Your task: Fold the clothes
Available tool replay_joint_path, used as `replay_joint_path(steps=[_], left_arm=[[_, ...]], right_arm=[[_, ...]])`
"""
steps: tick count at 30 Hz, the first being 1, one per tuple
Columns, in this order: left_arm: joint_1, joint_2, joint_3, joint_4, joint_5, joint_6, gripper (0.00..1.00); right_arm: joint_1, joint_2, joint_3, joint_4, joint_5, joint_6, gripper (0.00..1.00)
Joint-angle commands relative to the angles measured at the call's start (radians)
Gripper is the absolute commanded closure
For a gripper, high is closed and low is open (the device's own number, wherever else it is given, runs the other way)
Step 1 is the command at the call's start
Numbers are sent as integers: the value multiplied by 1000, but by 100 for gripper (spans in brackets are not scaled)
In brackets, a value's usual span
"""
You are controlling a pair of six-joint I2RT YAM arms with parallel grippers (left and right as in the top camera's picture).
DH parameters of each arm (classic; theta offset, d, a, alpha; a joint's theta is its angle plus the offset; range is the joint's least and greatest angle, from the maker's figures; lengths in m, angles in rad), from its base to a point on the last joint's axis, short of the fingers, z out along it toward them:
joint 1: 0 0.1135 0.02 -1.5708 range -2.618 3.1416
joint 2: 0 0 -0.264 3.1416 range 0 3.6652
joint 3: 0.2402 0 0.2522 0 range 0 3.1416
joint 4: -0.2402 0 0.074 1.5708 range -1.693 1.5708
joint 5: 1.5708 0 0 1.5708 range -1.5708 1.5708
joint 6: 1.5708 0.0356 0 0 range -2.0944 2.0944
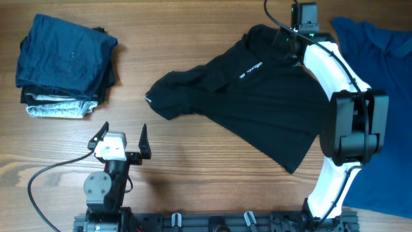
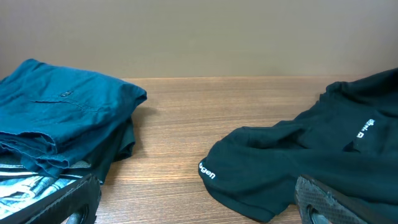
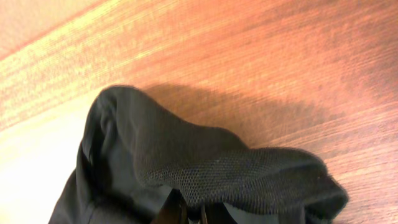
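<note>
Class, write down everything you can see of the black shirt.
The black shirt is soft, knit-looking fabric with a small white chest logo and white print on one sleeve hem. It lies rumpled and unfolded, slantwise on the wooden table. The right gripper is shut on a bunched fold at its far edge.

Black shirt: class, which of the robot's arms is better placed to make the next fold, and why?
The right, likely. The right hand is shut on the black shirt at its far edge; the left hand stands open above the table, apart from the sleeve.
</note>
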Motion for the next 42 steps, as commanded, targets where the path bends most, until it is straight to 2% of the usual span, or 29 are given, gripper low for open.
replay_joint_path(steps=[1, 7, 12, 13, 15, 17, 18, 19, 20, 22, 24, 27, 28, 29, 30, 34, 42], left_arm=[[4, -7, -8, 0, -6, 19, 0], [4, -7, -8, 0, -6, 19, 0], [4, -7, -8, 0, -6, 19, 0], [4, -7, -8, 0, -6, 19, 0], [4, -7, -8, 0, -6, 19, 0], [4, -7, -8, 0, -6, 19, 0], [4, -7, -8, 0, -6, 19, 0], [4, -7, -8, 0, -6, 19, 0], [4, -7, -8, 0, -6, 19, 0], [4, -7, -8, 0, -6, 19, 0], [4, -7, -8, 0, -6, 19, 0], [4, -7, -8, 0, -6, 19, 0], [4, -7, -8, 0, -6, 19, 0], [4, -7, -8, 0, -6, 19, 0], [4, -7, -8, 0, -6, 19, 0], [4, -7, -8, 0, -6, 19, 0], [4, -7, -8, 0, -6, 19, 0]], right_arm=[[-2, -27, 23, 56, 86, -55, 96], [-6, 22, 22, 181, 124, -85, 96], [-29, 146, 22, 292, 127, -84, 94], [-36, 172, 22, 314, 127, -85, 74], [-51, 224, 22, 369, 126, -127, 57], [-61, 250, 22, 424, 126, -187, 55], [-67, 253, 22, 462, 127, -237, 41], [-73, 251, 24, 506, 127, -290, 31], [-80, 237, 29, 520, 127, -322, 26], [-90, 193, 44, 504, 126, -323, 24], [-96, 108, 48, 454, 108, -331, 24], [-96, -40, 48, 193, 27, -341, 26], [-96, -79, 48, 35, 0, -315, 52], [-96, -82, 48, -46, -15, -280, 84], [-96, -77, 44, -104, -47, -241, 96], [-94, -7, 15, -129, -164, -216, 96], [-96, 147, 15, -66, -115, -222, 96]])
